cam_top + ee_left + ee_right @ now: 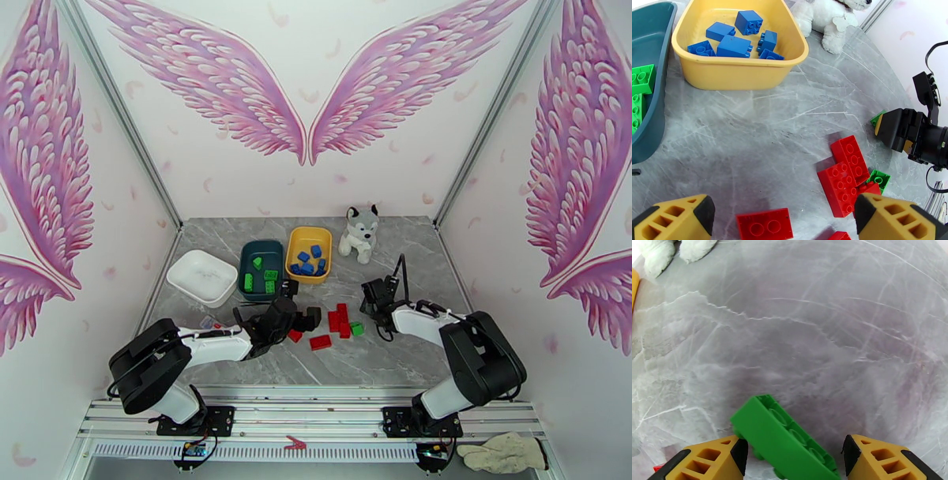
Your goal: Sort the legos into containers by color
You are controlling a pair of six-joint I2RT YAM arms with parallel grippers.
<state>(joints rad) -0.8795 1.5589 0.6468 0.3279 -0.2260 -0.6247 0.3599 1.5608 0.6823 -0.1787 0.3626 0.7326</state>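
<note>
Green brick [784, 437] lies skewed between the right jaws, spread, not yet pinching; centre it before squeezing; left jaws spread wide.

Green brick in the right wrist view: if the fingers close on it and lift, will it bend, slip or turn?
The green brick looks like hard moulded plastic, so it probably stays stiff and feels light. It lies slanted between the fingers of the right gripper, so it may twist straight under a squeeze. Its glossy sides could slip.
</note>
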